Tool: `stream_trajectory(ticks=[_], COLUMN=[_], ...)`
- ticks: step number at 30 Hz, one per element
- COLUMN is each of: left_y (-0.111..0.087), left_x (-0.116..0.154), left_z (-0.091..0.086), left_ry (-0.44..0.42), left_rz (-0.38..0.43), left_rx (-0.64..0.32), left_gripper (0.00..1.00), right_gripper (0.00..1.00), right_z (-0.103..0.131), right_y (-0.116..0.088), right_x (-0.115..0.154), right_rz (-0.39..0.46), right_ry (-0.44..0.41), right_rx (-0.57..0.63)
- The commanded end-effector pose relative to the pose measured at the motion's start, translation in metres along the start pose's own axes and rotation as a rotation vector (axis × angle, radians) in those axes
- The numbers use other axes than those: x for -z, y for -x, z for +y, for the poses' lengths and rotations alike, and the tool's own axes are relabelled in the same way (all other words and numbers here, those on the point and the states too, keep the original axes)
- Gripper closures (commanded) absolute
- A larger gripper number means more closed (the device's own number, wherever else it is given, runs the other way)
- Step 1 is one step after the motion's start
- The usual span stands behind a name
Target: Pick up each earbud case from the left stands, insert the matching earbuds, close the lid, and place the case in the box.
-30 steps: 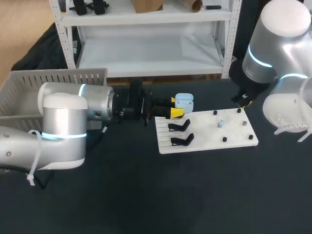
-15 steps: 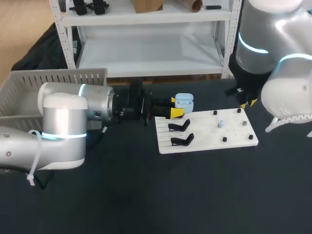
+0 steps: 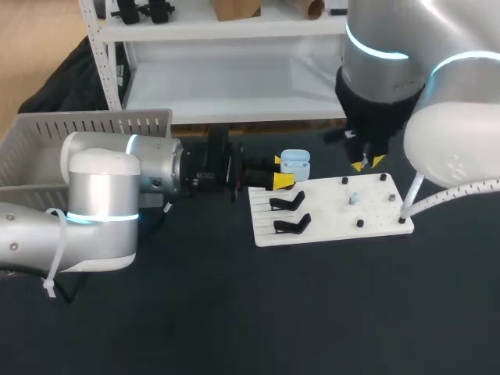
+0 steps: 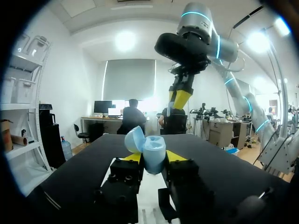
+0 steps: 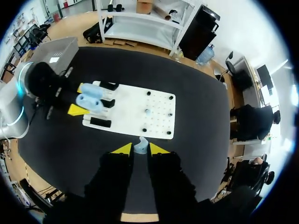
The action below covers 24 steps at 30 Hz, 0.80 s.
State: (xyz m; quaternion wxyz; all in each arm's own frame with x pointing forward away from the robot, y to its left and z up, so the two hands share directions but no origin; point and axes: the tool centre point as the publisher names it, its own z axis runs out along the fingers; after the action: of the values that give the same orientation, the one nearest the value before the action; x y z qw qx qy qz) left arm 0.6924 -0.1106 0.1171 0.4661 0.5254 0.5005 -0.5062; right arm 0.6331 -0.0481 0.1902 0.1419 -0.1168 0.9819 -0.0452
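The left arm lies low and level over the dark surface, its wrist pointing toward the white board. Past the two black stands, the left gripper has its fingers clamped on the light blue earbud case, lid open, at the board's far left corner. A loose earbud lies mid-board. Farther off, the right arm hangs steeply, and the right gripper points straight down over the board's far edge, fingers pinched on a small pale earbud.
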Motion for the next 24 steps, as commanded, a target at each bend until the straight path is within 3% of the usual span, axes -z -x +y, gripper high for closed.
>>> stream_trajectory(ticks=[1, 16, 18, 19, 21, 24], left_y=[0.000, 0.000, 0.000, 0.000, 0.000, 0.000], left_x=[0.000, 0.000, 0.000, 0.000, 0.000, 0.000], left_z=[-0.001, -0.001, -0.001, -0.001, -0.001, -0.001], left_ry=[0.005, 0.005, 0.005, 0.005, 0.005, 0.005], left_rz=[-0.001, -0.001, -0.001, -0.001, -0.001, -0.001], left_rx=[-0.001, -0.001, -0.001, -0.001, -0.001, -0.001], left_gripper=[1.00, 1.00, 1.00, 1.00, 1.00, 1.00], right_gripper=[1.00, 1.00, 1.00, 1.00, 1.00, 1.00], right_z=[0.008, 0.008, 0.017, 0.019, 0.023, 0.024], right_y=[-0.009, -0.009, -0.004, -0.003, 0.000, 0.007], right_x=[0.006, 0.006, 0.009, 0.008, 0.007, 0.008], right_rz=[-0.034, -0.034, -0.041, -0.015, 0.019, 0.037], right_ry=[0.003, 0.003, -0.022, -0.093, -0.086, -0.102], right_rx=[-0.004, -0.004, -0.116, -0.175, -0.338, -0.486])
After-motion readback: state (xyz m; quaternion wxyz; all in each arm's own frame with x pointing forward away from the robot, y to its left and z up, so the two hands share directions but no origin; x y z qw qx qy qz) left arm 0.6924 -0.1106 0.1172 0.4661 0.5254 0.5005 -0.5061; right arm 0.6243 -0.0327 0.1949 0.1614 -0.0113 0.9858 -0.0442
